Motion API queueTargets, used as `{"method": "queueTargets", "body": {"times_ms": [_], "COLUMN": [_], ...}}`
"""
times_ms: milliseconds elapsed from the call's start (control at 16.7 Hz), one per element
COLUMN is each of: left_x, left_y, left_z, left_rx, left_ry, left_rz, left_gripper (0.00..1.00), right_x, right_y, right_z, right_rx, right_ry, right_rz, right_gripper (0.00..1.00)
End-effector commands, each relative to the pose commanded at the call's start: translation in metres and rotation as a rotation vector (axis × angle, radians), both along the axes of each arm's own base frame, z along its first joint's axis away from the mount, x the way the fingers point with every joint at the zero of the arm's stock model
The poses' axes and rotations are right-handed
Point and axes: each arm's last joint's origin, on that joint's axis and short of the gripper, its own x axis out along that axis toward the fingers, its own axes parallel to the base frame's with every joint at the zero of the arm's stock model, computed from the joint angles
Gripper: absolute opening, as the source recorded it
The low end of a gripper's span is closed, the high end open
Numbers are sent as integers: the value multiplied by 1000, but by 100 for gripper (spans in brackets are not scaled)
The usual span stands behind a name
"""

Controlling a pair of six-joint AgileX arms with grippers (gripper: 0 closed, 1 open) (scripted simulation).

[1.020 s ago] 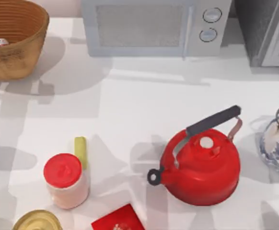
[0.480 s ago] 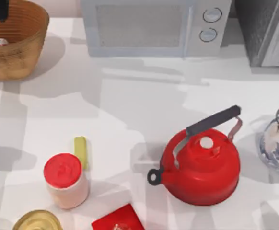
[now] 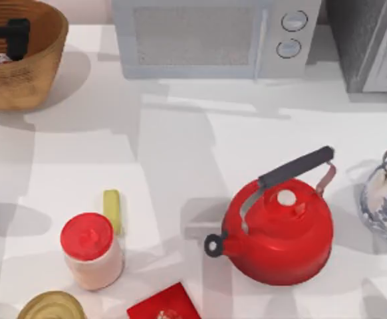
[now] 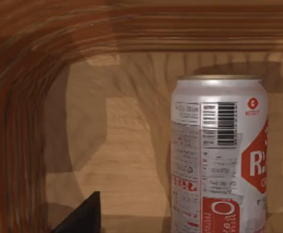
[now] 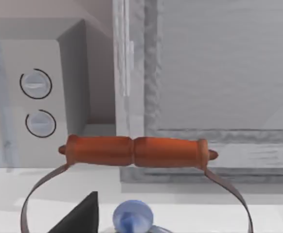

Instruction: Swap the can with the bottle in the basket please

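- The left end effector [image 3: 6, 32], a matte black block, hangs inside the basket [image 3: 44, 70] at the tabletop's far left corner. I cannot tell whether it is spread or pressed together.
- Just beside it on the basket floor is the bottle [image 4: 219, 155], a smooth white cylinder with a barcode, small print and a red label. It lies on its side and nothing grips it.
- The basket is tan-brown wicker with a ribbed inner wall that curves closely around the bottle.
- The can [image 3: 50, 307], with its shiny gold ringed top, sits at the tabletop's [image 3: 180, 166] near left edge, well apart from the basket.
- Near the can are a pinkish jar [image 3: 90, 249] with a red lid, a yellow-green stick [image 3: 112, 209] and a flat red packet [image 3: 163, 304].
- The right end effector [image 5: 78, 218] is parked above a blue-and-white teapot [image 3: 385, 199] with an orange handle. I cannot tell its state either.
- Half a second ago the left end effector was at the basket's far rim. It has since moved further in, towards the bottle. A second ago it was out of view.
- No object has shifted.
- A glossy red kettle [image 3: 280, 236] takes up the middle right.
- A grey microwave [image 3: 213, 36] lines the back edge.
- The stretch of tabletop between the basket and the can lies open.
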Motion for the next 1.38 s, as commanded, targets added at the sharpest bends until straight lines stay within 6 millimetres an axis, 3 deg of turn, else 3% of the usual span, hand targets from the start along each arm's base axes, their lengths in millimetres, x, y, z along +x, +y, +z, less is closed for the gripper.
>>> {"method": "queueTargets", "body": {"times_ms": [420, 840, 1080, 1380], "left_x": [2, 19, 19, 19], "left_y": [-3, -3, -3, -3], "left_z": [-4, -58, -59, -59], "left_rx": [0, -1, -1, -1], "left_ry": [4, 4, 5, 5], "left_rz": [-6, 0, 0, 0], "left_gripper": [100, 100, 100, 62], "right_x": [0, 0, 0, 0], "right_y": [0, 0, 0, 0], "right_z": [0, 0, 0, 0], "right_rx": [0, 0, 0, 0], "right_ry": [0, 0, 0, 0], "right_rz": [0, 0, 0, 0], "right_gripper": [100, 100, 100, 100]}}
